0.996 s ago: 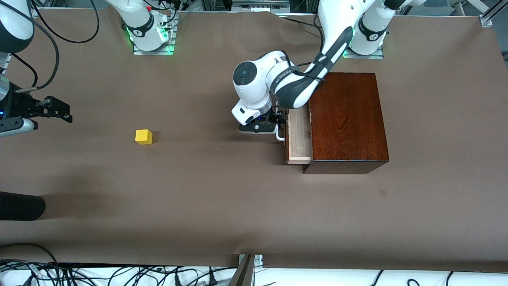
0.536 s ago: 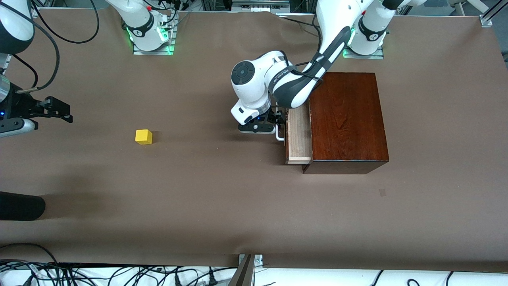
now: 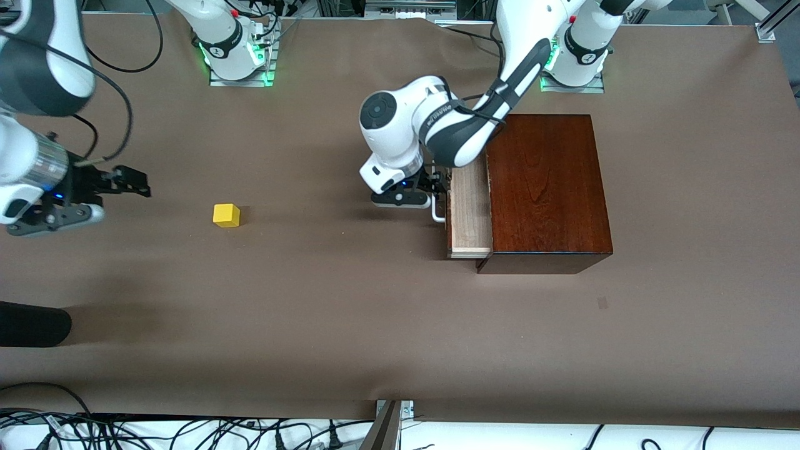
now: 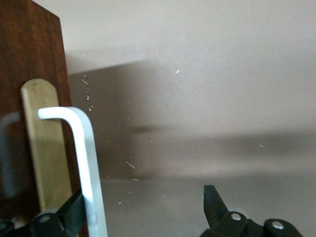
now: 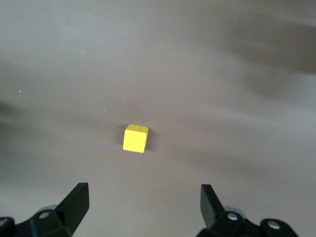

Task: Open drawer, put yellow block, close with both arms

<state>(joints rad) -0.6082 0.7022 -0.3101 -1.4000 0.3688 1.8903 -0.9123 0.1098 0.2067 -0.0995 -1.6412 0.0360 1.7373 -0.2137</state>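
The dark mahogany box (image 3: 547,187) stands toward the left arm's end of the table. Its drawer (image 3: 470,212) is pulled partly out and shows a pale wood tray. My left gripper (image 3: 437,186) is at the white handle (image 3: 439,214). In the left wrist view it (image 4: 144,200) is open, with the handle bar (image 4: 86,163) just inside one finger (image 4: 74,212). The yellow block (image 3: 226,215) sits on the table toward the right arm's end. My right gripper (image 3: 134,181) is open and empty, over the table short of the block (image 5: 135,138), which lies ahead of its jaws (image 5: 143,195).
A brown mat (image 3: 350,312) covers the table. A black rounded object (image 3: 31,324) lies at the mat's edge at the right arm's end. Cables (image 3: 187,431) run along the edge nearest the front camera. The arm bases (image 3: 237,56) stand along the other long edge.
My right arm has swung toward the yellow block. My left gripper has drawn the handle slightly away from the box, and the drawer is a little farther out.
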